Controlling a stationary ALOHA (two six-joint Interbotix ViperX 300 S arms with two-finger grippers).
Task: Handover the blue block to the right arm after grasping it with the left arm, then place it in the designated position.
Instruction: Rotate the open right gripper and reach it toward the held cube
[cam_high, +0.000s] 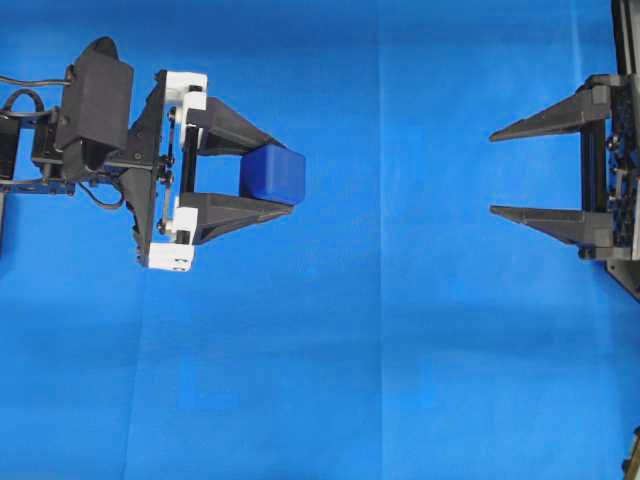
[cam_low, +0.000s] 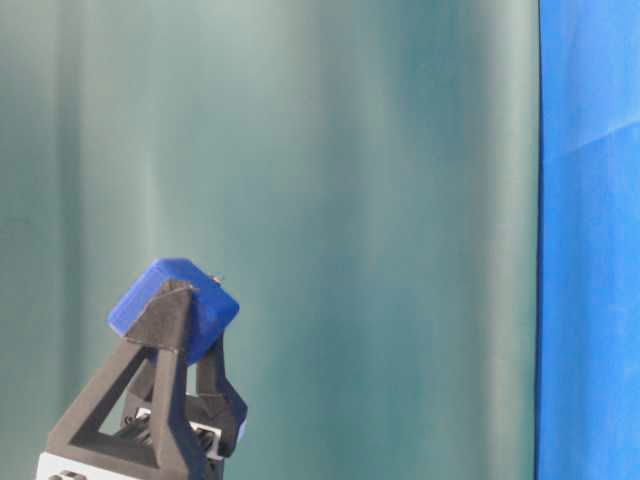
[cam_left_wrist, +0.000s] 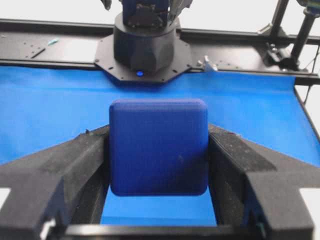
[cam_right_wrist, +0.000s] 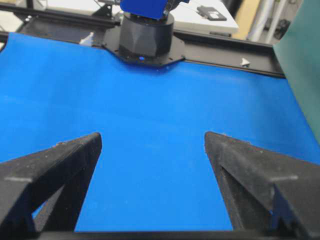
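Note:
The blue block (cam_high: 273, 173) is a dark-blue cube with rounded edges, clamped between the two black fingers of my left gripper (cam_high: 283, 172), which has white brackets at its base. In the left wrist view the blue block (cam_left_wrist: 158, 146) fills the gap, both fingers pressed on its sides. From table level the blue block (cam_low: 175, 305) is held up off the cloth. My right gripper (cam_high: 492, 172), all black, stands wide open at the right edge, pointing left toward the block, with a wide gap of cloth between. Nothing lies between its fingers (cam_right_wrist: 75, 155).
Blue cloth (cam_high: 380, 350) covers the whole table. A black arm base (cam_left_wrist: 142, 42) and black frame rails stand at the far end in the left wrist view. A green backdrop (cam_low: 350, 200) hangs behind in the table-level view.

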